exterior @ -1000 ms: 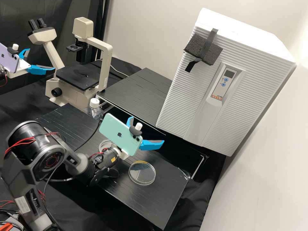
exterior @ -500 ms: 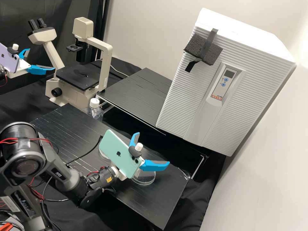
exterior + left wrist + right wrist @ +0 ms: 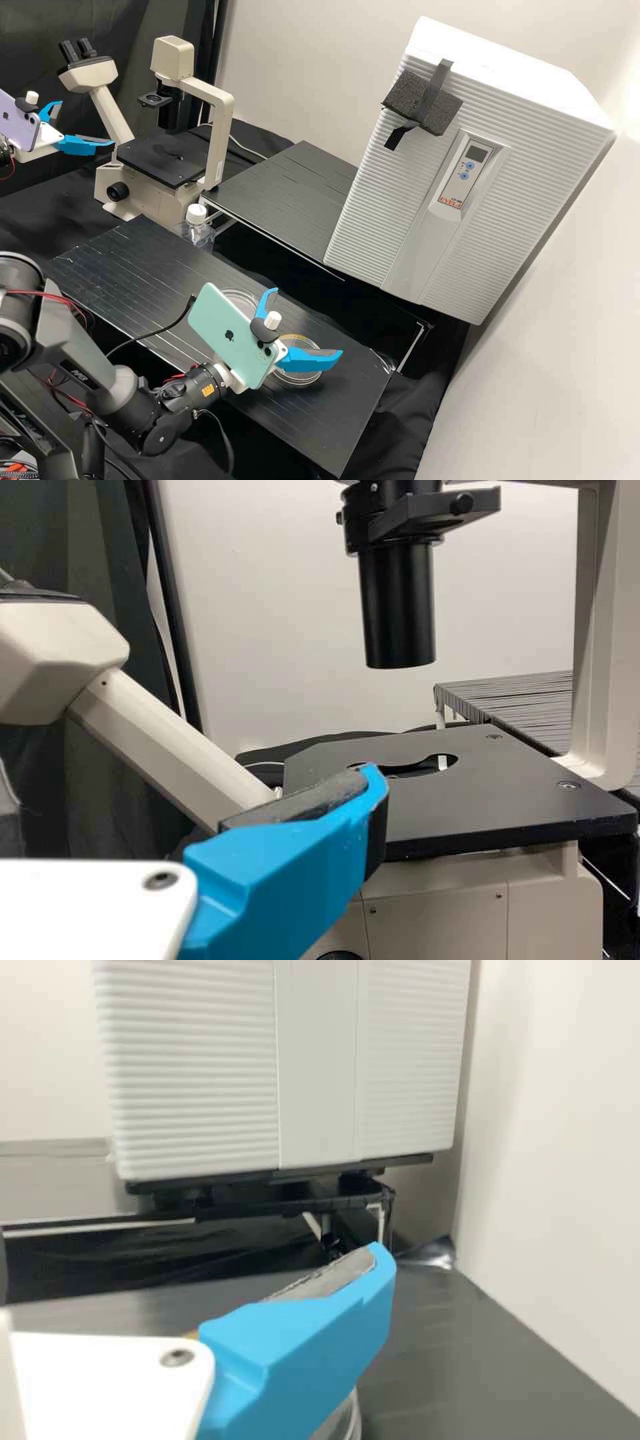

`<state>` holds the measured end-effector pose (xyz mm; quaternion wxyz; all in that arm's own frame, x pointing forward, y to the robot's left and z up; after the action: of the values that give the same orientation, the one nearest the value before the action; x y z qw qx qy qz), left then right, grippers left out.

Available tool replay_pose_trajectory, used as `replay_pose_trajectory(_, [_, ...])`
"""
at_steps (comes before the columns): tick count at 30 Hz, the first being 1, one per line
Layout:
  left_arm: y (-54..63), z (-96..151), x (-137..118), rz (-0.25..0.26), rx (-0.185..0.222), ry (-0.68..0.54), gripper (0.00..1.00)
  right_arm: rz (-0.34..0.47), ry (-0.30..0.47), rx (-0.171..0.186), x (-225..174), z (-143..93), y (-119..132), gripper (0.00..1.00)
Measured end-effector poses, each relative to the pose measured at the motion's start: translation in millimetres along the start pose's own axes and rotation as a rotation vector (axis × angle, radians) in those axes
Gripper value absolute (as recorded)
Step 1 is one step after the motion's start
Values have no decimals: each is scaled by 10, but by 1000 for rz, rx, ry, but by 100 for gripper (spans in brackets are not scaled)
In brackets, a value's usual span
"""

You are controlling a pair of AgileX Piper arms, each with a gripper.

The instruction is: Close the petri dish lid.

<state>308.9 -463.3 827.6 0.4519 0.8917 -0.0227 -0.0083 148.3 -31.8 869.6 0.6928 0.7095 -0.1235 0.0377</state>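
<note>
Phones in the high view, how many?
2. Mint-green phone: on the right arm, at the base of the right gripper. Purple phone: on the left arm, by the left gripper, at the picture's left edge. Others could be hidden behind the arms.

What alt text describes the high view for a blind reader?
The right claw hangs open by a clear petri dish on a black bench. The left claw is open near a microscope; a white ribbed cabinet stands at right.
</note>
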Motion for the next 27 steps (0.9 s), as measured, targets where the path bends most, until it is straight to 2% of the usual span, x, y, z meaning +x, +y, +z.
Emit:
replay_pose_trajectory(14, [0, 0, 0, 0, 0, 0, 100, 18, -71, -15, -63, 133, 64, 100])
replay_pose_trajectory(18, [0, 0, 0, 0, 0, 0, 100, 1, -75, -18, -82, 151, 65, 100])
replay_pose_trajectory(23, [0, 0, 0, 0, 0, 0, 100, -37, -69, -44, -102, 158, 49, 100])
replay_pose_trajectory(27, [0, 0, 0, 0, 0, 0, 100, -49, -70, -51, -109, 167, 44, 100])
